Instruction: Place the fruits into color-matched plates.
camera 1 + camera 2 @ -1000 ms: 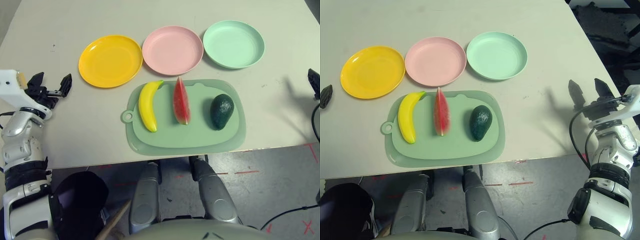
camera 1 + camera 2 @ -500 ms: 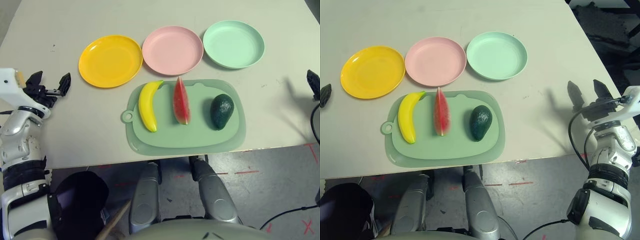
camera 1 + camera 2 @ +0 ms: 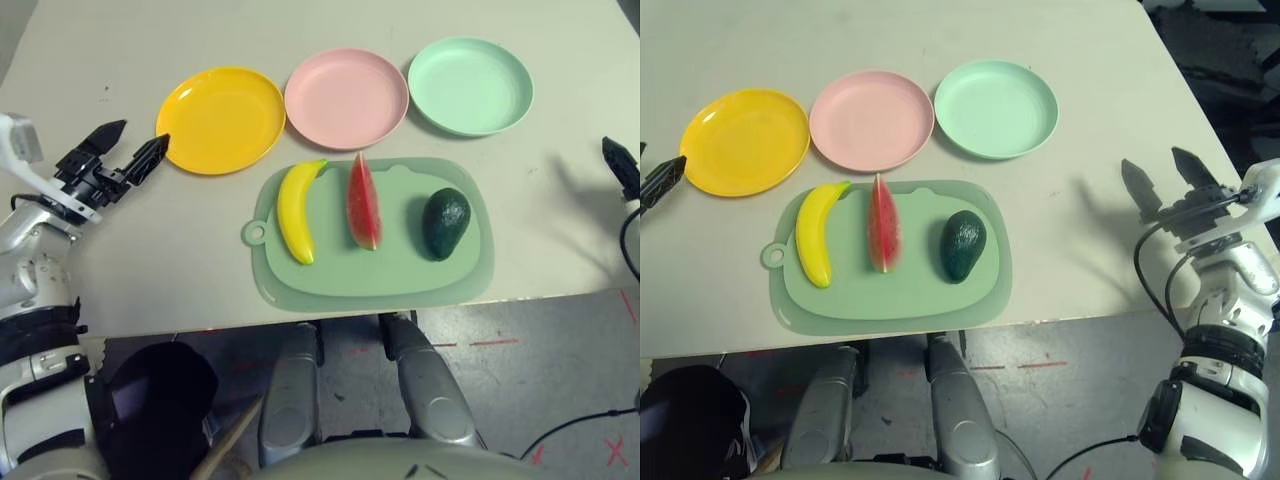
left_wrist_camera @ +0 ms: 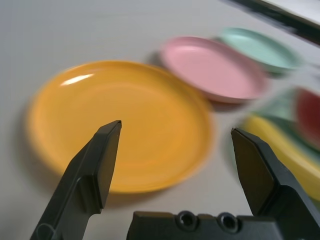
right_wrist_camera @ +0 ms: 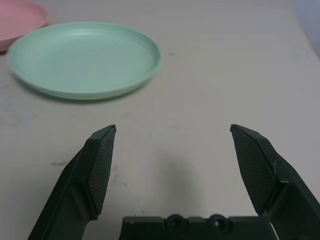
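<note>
A yellow banana, a red watermelon wedge and a dark green avocado lie side by side on a pale green cutting mat. Behind the mat stand three empty plates in a row: yellow-orange, pink and mint green. My left gripper is open at the table's left, its tips pointing at the yellow-orange plate. Over the table's right side my right gripper is open, facing the mint plate. Neither holds anything.
The table's front edge runs just below the mat, with grey floor beyond. The right table edge lies close to my right arm. Bare tabletop spreads between my left gripper and the mat.
My left gripper has swung up and toward the yellow-orange plate, its tips now nearly at the rim. My right gripper has turned slightly toward the mint plate. The fruits and plates have not moved.
</note>
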Robot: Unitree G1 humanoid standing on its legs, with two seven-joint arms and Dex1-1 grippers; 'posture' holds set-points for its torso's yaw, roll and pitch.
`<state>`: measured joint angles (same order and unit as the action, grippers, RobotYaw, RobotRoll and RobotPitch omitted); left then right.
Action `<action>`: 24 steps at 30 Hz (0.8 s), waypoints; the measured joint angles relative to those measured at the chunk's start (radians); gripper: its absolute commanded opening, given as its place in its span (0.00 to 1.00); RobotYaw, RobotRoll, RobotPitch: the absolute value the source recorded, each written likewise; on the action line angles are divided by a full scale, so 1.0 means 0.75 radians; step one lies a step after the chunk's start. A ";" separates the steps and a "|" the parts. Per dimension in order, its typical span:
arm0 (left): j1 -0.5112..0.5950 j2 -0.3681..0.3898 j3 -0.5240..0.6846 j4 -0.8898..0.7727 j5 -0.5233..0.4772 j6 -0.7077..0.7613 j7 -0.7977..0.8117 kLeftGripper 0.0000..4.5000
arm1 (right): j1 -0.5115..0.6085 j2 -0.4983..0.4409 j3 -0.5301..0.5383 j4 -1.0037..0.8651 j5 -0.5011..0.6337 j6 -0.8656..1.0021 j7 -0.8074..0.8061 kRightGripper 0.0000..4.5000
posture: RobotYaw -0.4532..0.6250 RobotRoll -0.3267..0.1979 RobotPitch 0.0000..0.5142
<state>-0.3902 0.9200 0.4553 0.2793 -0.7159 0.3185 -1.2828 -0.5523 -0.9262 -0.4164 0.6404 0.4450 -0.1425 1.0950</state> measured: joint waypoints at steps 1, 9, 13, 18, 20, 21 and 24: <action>0.001 0.006 -0.012 -0.025 -0.021 0.025 -0.053 0.99 | -0.020 -0.029 0.015 -0.025 -0.004 0.023 0.028 1.00 | 0.39 0.62 0.80; 0.041 0.122 -0.185 -0.252 -0.063 0.050 -0.388 0.99 | -0.365 -0.308 0.307 -0.137 -0.145 0.167 0.372 1.00 | 0.34 0.62 0.77; 0.078 0.203 -0.314 -0.294 -0.064 -0.096 -0.426 0.99 | -0.554 -0.318 0.507 -0.217 -0.262 0.139 0.554 1.00 | 0.31 0.62 0.75; 0.026 0.225 -0.419 -0.284 -0.068 -0.239 -0.427 0.99 | -0.739 -0.271 0.798 -0.404 -0.307 0.034 0.668 1.00 | 0.31 0.62 0.72; 0.029 0.226 -0.430 -0.283 -0.064 -0.266 -0.427 0.99 | -0.769 -0.266 0.876 -0.444 -0.307 -0.014 0.675 1.00 | 0.31 0.62 0.72; 0.030 0.226 -0.431 -0.284 -0.066 -0.267 -0.427 0.99 | -0.781 -0.258 0.916 -0.456 -0.314 -0.053 0.676 1.00 | 0.31 0.62 0.72; 0.030 0.233 -0.436 -0.301 -0.070 -0.272 -0.427 0.99 | -0.822 -0.238 1.058 -0.477 -0.342 -0.190 0.677 1.00 | 0.32 0.62 0.71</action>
<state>-0.3675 1.0945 0.1284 0.0535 -0.7682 0.1144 -1.6033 -1.1692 -1.1048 0.3768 0.2830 0.1883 -0.2853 1.6025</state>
